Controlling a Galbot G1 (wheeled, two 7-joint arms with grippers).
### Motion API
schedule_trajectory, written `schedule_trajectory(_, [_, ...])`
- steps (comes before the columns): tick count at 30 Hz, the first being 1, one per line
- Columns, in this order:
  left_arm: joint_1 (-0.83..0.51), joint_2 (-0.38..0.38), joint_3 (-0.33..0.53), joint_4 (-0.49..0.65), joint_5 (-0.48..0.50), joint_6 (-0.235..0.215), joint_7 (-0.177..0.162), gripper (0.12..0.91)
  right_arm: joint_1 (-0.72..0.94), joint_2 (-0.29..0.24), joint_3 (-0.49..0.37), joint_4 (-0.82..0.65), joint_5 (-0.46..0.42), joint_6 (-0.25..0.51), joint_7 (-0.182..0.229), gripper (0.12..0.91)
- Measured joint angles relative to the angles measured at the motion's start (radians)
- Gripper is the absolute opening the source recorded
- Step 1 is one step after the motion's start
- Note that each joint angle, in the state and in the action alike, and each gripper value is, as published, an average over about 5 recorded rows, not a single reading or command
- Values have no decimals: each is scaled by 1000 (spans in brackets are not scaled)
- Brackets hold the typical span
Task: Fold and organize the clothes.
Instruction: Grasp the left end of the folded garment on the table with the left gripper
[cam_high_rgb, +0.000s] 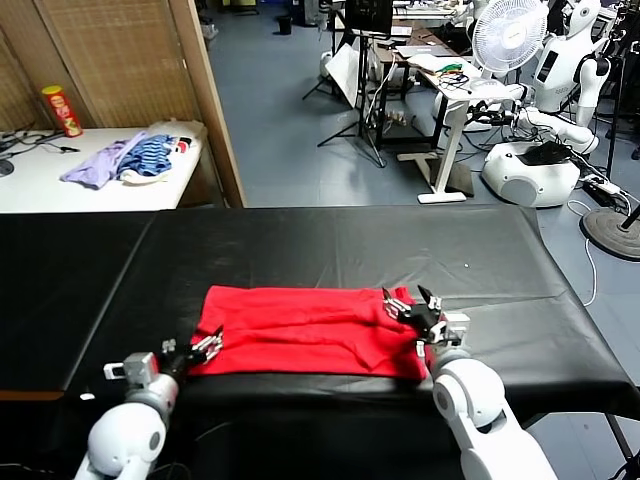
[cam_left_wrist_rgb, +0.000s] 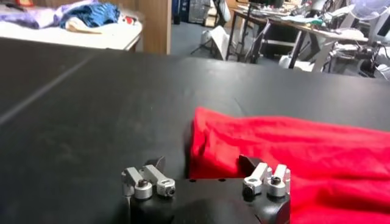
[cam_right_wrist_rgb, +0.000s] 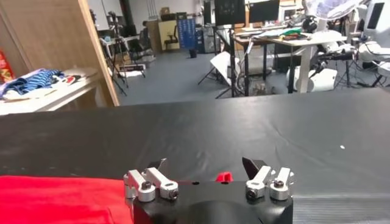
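Now seen: folded red T-shirt (cam_high_rgb: 310, 330) flat on black table (cam_high_rgb: 330, 240), left gripper (cam_high_rgb: 207, 347) and right gripper (cam_high_rgb: 412, 307) spread empty at its corners.

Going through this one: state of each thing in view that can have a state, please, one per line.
red T-shirt: lying flat on the black table, folded into a wide band, held by neither gripper.
left gripper: open, at the shirt's left edge.
right gripper: open, at the shirt's right end.
lilac garment: crumpled on the white side table.
blue-striped garment: bunched beside it.
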Motion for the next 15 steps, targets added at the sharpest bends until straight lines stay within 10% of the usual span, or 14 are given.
schedule_trajectory(7, [-8, -24, 16, 13, 121, -16, 19, 178, -11, 3, 1, 3, -21, 10, -7, 798])
schedule_trajectory(15, [-7, 47, -22, 53, 381, -106, 42, 151, -21, 5, 18, 28, -20, 2, 0, 798])
